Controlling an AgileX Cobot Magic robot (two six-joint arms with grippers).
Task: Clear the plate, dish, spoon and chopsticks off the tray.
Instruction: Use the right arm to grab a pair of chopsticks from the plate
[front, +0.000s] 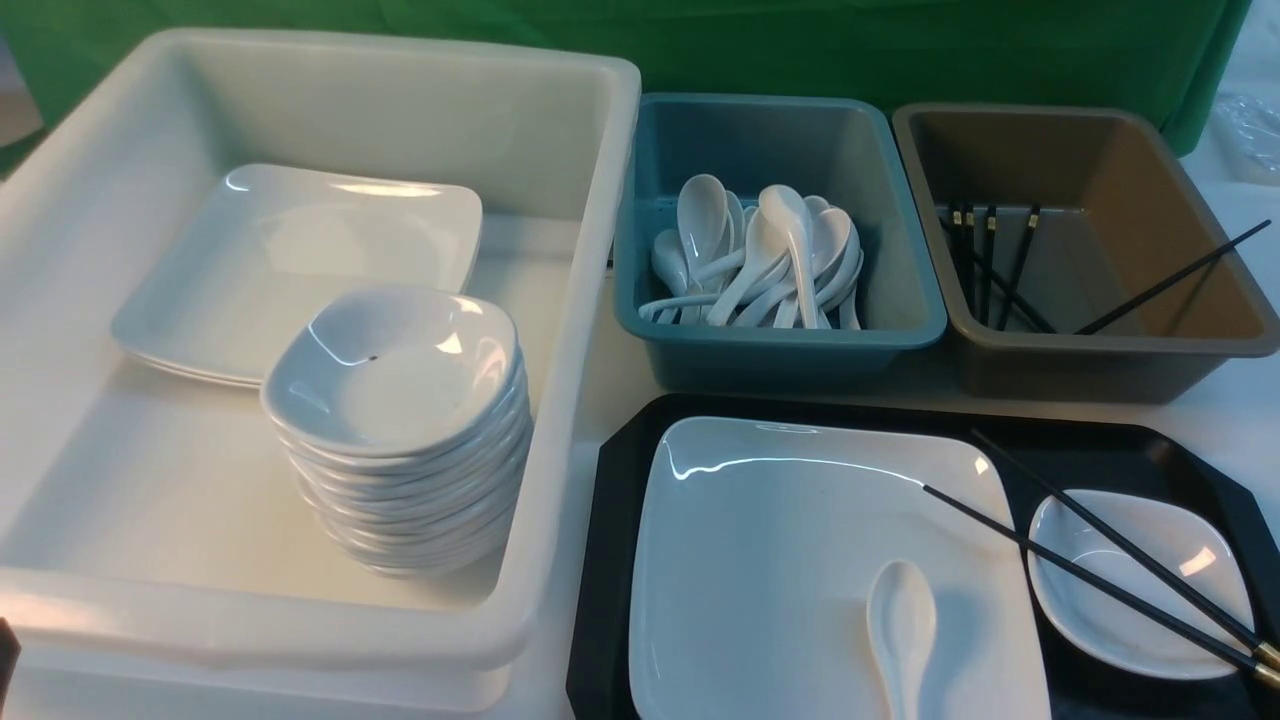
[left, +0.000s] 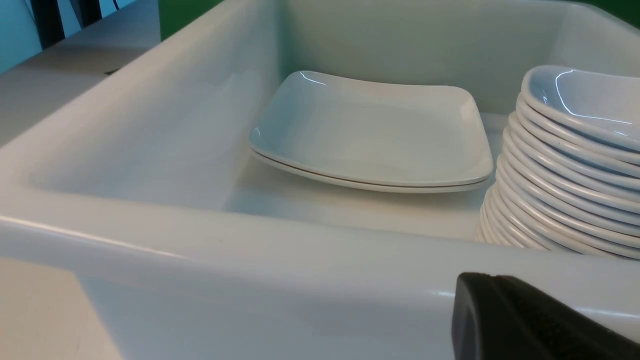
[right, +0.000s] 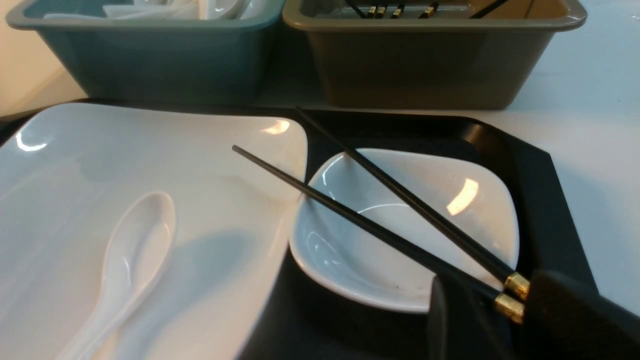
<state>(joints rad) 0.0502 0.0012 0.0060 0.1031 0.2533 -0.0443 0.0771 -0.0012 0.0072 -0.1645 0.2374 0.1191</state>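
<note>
Two sticks, location: a pair of long thin black chopsticks with gold-banded ends (front: 1100, 583) lies slanted across the small glossy white rounded-square dish (front: 1110, 635). One tip reaches over the 3 o'clock edge of the large glossy white square plate (front: 780, 560). All of it sits on the wide black plastic tray (front: 605, 600), at 5 o'clock in the scene.
Handling: I'd judge them light, stiff and slick, apt to scissor apart or roll. The thick banded ends look like the place to pinch both together.
Right gripper (right: 510, 305): well above the tray's 4 o'clock corner, with fingers either side of the gold bands, seemingly clamped on both sticks. The sticks lie on the dish rim.
Left gripper (left: 520, 315): jaws closed with nothing seen in them, parked outside the near wall of the deep white plastic tub (left: 200, 240), at 9 o'clock from the tray.
Spoon: the short white glossy soup spoon (front: 900, 620) lies at 6 o'clock on the plate, untouched.
Likely drop-off: the brown plastic bin (front: 1110, 370), at 12 o'clock from the dish, already holds chopsticks.
</note>
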